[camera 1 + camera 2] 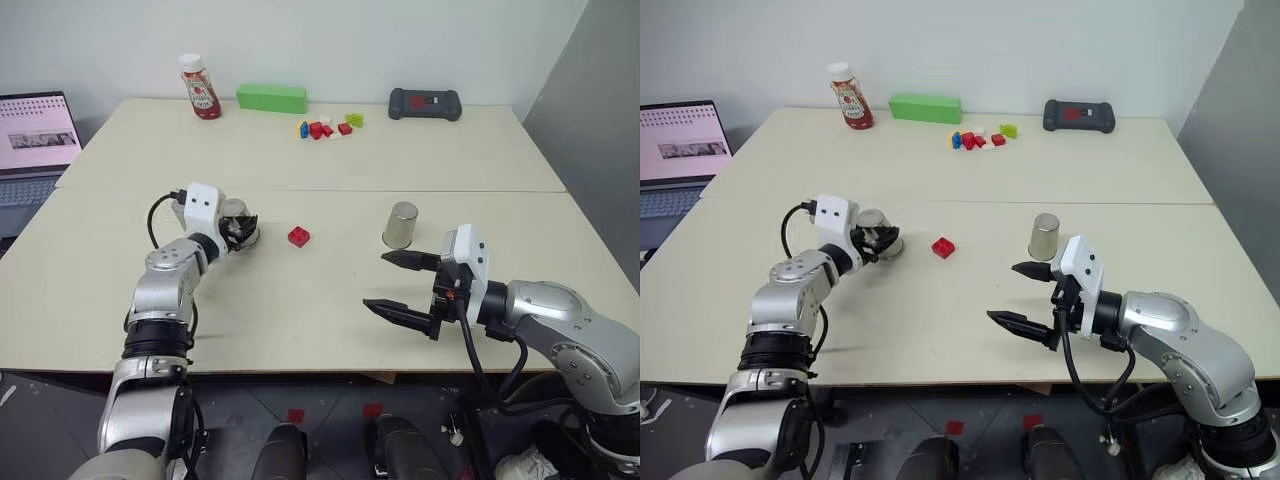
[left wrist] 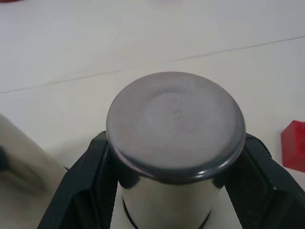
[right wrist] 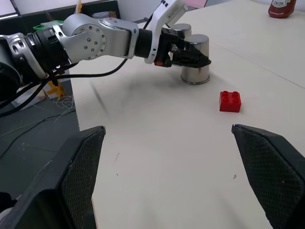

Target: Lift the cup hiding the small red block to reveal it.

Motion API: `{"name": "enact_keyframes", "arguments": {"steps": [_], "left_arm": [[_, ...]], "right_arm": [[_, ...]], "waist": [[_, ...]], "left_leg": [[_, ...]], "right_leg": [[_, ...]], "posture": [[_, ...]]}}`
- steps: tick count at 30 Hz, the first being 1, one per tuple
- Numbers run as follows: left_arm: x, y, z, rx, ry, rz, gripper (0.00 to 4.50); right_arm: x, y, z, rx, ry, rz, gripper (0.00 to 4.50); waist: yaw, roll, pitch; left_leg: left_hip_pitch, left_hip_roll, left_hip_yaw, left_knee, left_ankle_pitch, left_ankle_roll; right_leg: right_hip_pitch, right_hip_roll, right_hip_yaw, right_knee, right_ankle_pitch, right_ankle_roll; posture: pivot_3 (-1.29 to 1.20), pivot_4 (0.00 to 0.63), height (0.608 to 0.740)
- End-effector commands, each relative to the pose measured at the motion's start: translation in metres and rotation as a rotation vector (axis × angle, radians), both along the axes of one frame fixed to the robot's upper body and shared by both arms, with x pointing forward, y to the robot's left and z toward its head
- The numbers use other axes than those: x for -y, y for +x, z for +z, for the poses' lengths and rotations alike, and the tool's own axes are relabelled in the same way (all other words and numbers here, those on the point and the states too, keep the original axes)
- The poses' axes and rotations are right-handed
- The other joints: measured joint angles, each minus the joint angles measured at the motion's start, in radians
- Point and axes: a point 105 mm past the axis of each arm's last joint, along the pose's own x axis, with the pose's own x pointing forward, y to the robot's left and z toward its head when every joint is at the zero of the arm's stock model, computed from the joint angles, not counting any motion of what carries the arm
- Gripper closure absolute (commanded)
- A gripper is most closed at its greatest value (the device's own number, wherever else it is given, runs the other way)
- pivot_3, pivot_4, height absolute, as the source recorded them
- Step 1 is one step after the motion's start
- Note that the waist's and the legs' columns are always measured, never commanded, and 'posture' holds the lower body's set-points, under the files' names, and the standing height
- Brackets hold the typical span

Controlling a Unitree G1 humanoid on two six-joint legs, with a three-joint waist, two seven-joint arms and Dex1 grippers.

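The left wrist view shows the left gripper (image 2: pixel 174 191) clamped on the cup (image 2: pixel 175 125), upside down, its flat base up. In the right wrist view a second cup (image 3: pixel 183 31) stands just behind it. The small red block (image 1: pixel 298 236) lies bare on the table (image 1: pixel 300 320), just right of the held cup. The right gripper (image 1: pixel 405 284) hangs wide apart and empty, near another cup (image 1: pixel 400 225). Far off are a ketchup bottle (image 1: pixel 199 87) and a laptop (image 1: pixel 35 140).

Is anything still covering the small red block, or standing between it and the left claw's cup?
Nothing visible does. The small red block lies uncovered on the table, with bare surface between it and the cup gripped by the left claw.
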Motion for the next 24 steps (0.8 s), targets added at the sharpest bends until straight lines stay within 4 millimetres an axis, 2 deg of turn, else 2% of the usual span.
{"name": "enact_keyframes", "arguments": {"steps": [1, 3, 5, 9, 11, 17, 21, 24], "left_arm": [[0.003, 0.005, 0.009, 0.019, -0.013, -0.009, 1.79], [0.0, 0.006, 0.006, 0.008, 0.0, 0.005, 1.79], [-0.002, 0.007, 0.007, 0.012, 0.001, 0.014, 1.08], [-0.002, 0.007, 0.018, 0.039, -0.004, 0.006, 0.35], [0.0, 0.005, 0.029, 0.08, 0.013, 0.0, 0.04], [0.007, 0.003, 0.054, 0.172, 0.036, -0.02, 0.04], [0.011, 0.001, 0.08, 0.27, 0.038, -0.036, 0.04], [0.005, -0.007, 0.097, 0.313, 0.09, -0.028, 0.04]], "right_arm": [[0.0, -0.002, 0.011, 0.045, 0.013, 0.015, 0.0], [0.001, -0.002, 0.01, 0.045, 0.011, 0.014, 0.0], [0.001, -0.002, 0.01, 0.044, 0.01, 0.012, 0.0], [0.002, -0.002, 0.01, 0.045, 0.007, 0.011, 0.0], [0.002, -0.002, 0.01, 0.046, 0.006, 0.012, 0.0], [0.001, -0.002, 0.011, 0.047, 0.008, 0.018, 0.0], [0.0, 0.0, 0.011, 0.054, 0.013, 0.02, 0.0], [0.0, 0.002, 0.014, 0.07, 0.026, 0.006, 0.0]], "waist": [[0.0, 0.0, 0.0], [-0.001, 0.0, 0.0], [-0.001, 0.0, 0.0], [-0.001, 0.0, 0.0], [-0.001, 0.0, 0.0], [-0.001, 0.0, 0.0], [-0.001, 0.0, 0.0], [-0.001, 0.0, 0.0]], "left_leg": [[0.0, 0.0, 0.0, 0.0, 0.0, 0.0], [0.0, 0.0, 0.0, 0.0, 0.0, 0.0], [0.001, 0.0, 0.0, 0.0, 0.0, 0.0], [0.001, 0.0, 0.0, 0.0, 0.0, 0.0], [0.001, 0.0, 0.0, 0.0, 0.0, 0.0], [0.0, 0.0, 0.0, 0.0, 0.0, 0.0], [0.0, 0.0, 0.0, 0.0, 0.0, 0.0], [0.0, 0.0, 0.0, 0.0, 0.0, 0.0]], "right_leg": [[0.0, 0.0, 0.0, 0.0, 0.0, 0.0], [0.0, 0.0, 0.0, 0.0, 0.0, 0.0], [0.0, 0.0, 0.0, 0.0, 0.0, 0.0], [0.0, 0.0, 0.0, 0.001, 0.0, 0.0], [0.0, 0.0, 0.0, 0.001, 0.0, 0.0], [0.0, 0.0, 0.0, 0.0, 0.0, 0.0], [0.0, 0.0, 0.0, 0.0, 0.0, 0.0], [0.0, 0.0, 0.0, 0.0, 0.0, 0.0]], "posture": [[0.0, 0.15, 0.74], [0.0, 0.15, 0.74], [0.0, 0.15, 0.74], [0.0, 0.15, 0.74], [0.0, 0.15, 0.74], [0.0, 0.15, 0.74], [0.0, 0.15, 0.74], [0.0, 0.15, 0.74]]}}
